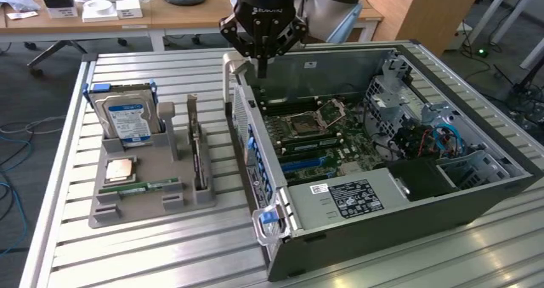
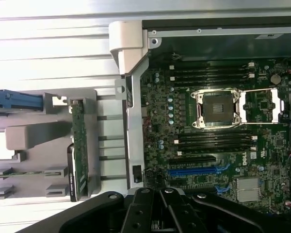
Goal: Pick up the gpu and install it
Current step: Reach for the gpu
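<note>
end effector closed tight, nothing held, poised over the side wall of the open computer case; judgement: a sound pick needs jaws opened and squared across the card's thin top edge, clear of the holder's posts; gpu stands on edge in the grey holder on the tabletop, lower than the end effector, toward the exterior view's left, apart from it.

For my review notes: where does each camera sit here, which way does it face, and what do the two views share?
Exterior view: off the arm, raised, looking down across the table at the open computer case; the gripper, fingers shut, hangs by the case's far corner.
Wrist view: on the wrist, facing down; the gripper's black body shows.
Shared: motherboard, gray holder, gpu standing in it.
</note>
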`<move>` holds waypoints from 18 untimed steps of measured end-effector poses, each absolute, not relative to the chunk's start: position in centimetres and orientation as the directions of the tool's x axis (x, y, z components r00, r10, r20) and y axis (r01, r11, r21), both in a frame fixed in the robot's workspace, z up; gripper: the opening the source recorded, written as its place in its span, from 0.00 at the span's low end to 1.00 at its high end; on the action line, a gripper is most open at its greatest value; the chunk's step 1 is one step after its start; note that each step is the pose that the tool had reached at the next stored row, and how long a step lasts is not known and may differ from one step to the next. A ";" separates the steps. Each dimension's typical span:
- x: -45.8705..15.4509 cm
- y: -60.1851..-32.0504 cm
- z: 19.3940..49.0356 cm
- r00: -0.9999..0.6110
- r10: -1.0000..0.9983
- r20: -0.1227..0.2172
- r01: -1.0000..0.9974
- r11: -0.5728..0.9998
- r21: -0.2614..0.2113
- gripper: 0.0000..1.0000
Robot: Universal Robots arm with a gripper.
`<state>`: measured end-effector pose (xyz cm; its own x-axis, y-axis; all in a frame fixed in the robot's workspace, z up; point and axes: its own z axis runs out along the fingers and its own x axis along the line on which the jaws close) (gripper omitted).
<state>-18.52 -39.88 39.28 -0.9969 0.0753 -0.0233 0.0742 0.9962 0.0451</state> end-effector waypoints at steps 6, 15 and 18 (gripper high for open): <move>-19.6 -39.9 39.3 -0.997 0.075 -0.023 0.074 0.996 0.045 0.11; -21.0 -39.9 39.3 -0.997 0.075 -0.023 0.074 0.996 0.045 0.11; -21.5 -39.9 39.2 -0.997 0.075 -0.023 0.074 0.996 0.045 0.11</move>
